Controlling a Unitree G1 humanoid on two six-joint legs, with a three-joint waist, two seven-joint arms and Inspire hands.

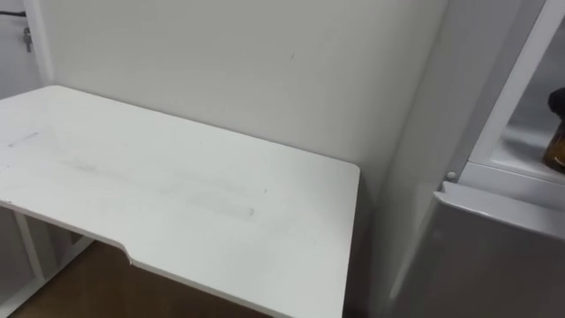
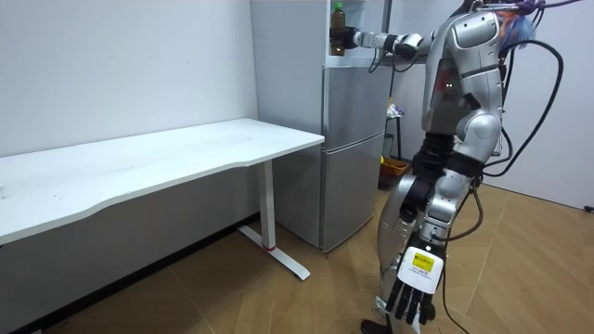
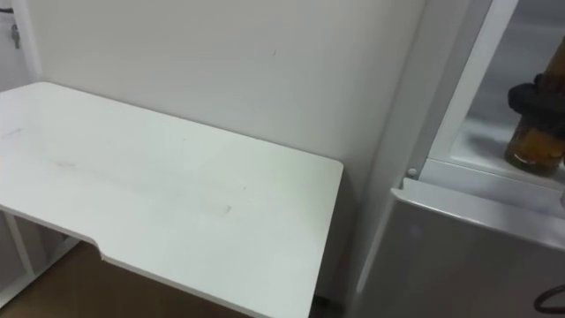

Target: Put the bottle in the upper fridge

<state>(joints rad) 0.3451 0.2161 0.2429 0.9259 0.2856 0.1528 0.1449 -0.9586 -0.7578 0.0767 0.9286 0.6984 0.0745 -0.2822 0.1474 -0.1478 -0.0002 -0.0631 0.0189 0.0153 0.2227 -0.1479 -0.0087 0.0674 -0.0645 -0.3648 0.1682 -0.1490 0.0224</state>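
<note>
Amber liquid shows in the bottle (image 3: 535, 146), which we see upright inside the open upper part of the fridge (image 2: 353, 139), low over the white shelf near the front edge. We cannot tell whether its base touches the shelf. The right hand (image 3: 540, 95) reaches in at the end of an outstretched arm, its dark fingers curled round the bottle's lower half. In the room view we see the robot standing just in front of the fridge, its left hand (image 2: 409, 299) hanging low at its side with relaxed, straight fingers and nothing in it. Beside the fridge, the white surface (image 3: 177, 177) stands against the wall.
</note>
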